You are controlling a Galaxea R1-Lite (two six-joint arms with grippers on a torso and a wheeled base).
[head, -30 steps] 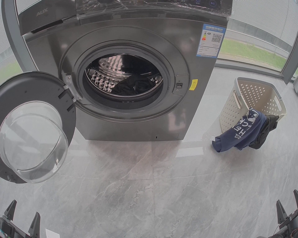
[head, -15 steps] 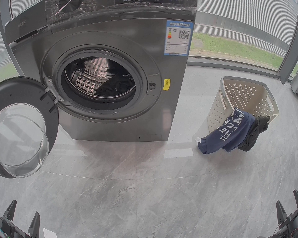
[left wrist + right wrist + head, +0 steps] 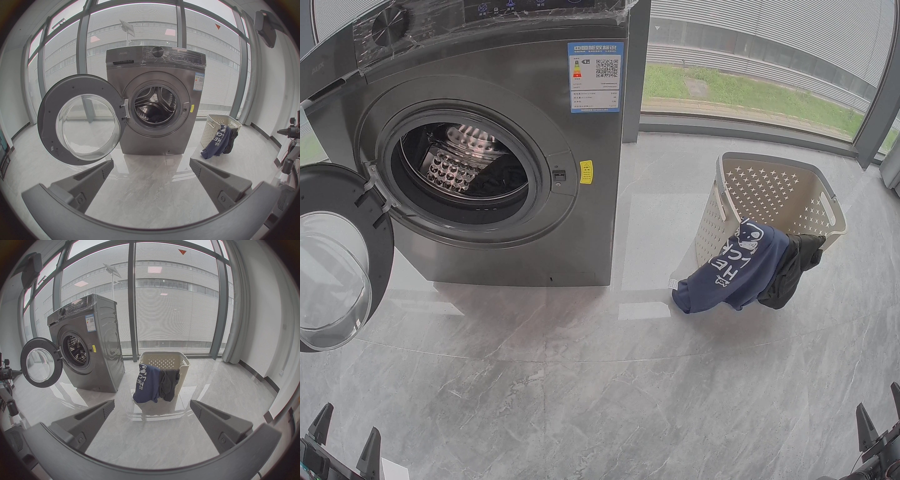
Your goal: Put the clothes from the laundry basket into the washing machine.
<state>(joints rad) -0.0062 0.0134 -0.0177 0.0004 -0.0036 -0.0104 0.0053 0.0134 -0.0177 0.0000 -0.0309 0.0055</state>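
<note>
While the left gripper and right gripper hung empty, fingers apart, the blue shirt and black garment draped over the laundry basket at two o'clock. The right gripper, being nearer, looked best placed to pinch bunched cloth at the rim, not a loose hem.

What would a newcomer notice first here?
The grey washing machine stands on the robot's left, its round door swung wide open and a dark garment already in the drum. To its right on the floor, the laundry basket has a blue shirt and a black garment draped over its near rim. The left gripper and right gripper sit low, fingers open, empty.
</note>
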